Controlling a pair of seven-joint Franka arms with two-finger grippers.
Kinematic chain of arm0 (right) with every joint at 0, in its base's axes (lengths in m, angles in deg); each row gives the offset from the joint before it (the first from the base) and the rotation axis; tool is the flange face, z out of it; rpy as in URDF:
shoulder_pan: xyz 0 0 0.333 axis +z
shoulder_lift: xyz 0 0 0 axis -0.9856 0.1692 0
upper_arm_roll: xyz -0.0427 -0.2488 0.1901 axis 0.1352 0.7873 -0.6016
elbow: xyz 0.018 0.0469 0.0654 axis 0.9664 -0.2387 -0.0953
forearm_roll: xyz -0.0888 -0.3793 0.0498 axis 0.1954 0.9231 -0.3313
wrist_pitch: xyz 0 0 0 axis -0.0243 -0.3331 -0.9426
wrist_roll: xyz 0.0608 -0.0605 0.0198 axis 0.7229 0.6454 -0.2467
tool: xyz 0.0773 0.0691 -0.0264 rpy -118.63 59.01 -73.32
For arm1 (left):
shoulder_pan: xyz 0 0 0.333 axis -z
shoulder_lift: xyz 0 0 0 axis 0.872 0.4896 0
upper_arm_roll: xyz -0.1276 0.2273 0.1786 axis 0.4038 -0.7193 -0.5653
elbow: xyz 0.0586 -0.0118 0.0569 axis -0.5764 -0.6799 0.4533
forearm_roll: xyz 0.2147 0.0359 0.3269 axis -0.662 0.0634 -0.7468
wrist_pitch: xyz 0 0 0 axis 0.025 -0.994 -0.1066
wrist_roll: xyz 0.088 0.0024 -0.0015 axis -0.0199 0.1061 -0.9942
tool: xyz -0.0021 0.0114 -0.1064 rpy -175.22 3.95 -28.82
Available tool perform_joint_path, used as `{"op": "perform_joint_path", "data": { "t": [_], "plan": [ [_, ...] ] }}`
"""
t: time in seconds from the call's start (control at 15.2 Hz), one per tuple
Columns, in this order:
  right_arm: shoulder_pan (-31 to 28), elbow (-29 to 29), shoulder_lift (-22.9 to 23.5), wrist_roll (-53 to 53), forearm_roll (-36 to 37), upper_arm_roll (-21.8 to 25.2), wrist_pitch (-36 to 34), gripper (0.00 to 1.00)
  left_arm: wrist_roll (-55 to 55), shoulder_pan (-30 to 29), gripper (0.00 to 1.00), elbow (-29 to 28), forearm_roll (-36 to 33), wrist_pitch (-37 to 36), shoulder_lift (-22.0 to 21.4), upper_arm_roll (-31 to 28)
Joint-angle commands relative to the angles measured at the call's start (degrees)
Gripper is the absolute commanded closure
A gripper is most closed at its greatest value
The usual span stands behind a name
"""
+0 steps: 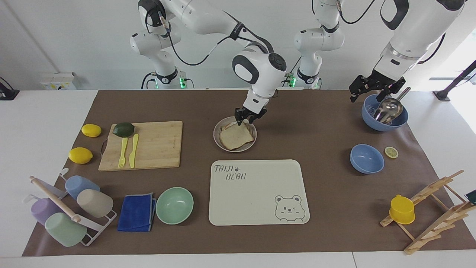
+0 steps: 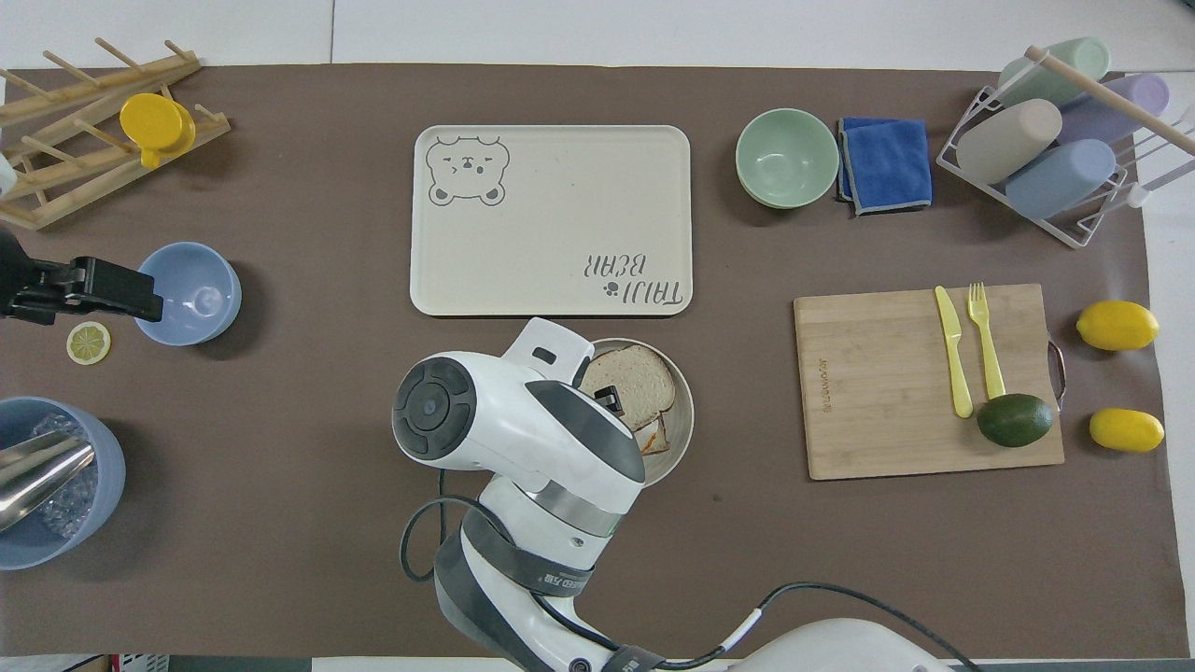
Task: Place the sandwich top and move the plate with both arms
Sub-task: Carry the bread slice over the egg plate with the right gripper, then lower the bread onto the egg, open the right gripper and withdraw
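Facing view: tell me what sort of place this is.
Probably a robotics lab staged as a kitchen table. White arms are mounted along a plain white wall; a brown mat carries a bear-print tray, a bamboo cutting board with a plastic fork and knife, and a plate holding a sandwich.

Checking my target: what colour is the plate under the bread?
Beige-grey plate; clearest in the facing view.

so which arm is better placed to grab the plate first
Right. Its gripper hangs open over the plate, just above the sandwich top. The left gripper is over the blue bowl at the table's end.
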Motion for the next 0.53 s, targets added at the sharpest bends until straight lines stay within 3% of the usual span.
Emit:
{"op": "perform_joint_path", "data": {
  "t": [0.0, 0.2, 0.46],
  "plan": [
    [-2.52, 1.01, -3.21, 0.34, -1.48, 0.36, 0.34, 0.00, 0.36, -0.24, 0.00, -1.31, -0.84, 0.36, -1.38, -0.03],
    [-10.42, 1.01, -8.56, -6.74, -6.64, 3.78, -0.71, 0.00, 0.36, 0.55, 0.00, -4.37, -0.75, 2.19, -2.61, 0.14],
    [-12.55, 1.01, -12.44, -22.38, -15.43, 20.71, -5.54, 0.00, -6.30, 6.34, 0.00, -16.57, 0.39, 9.30, -8.48, 0.67]
  ]
}}
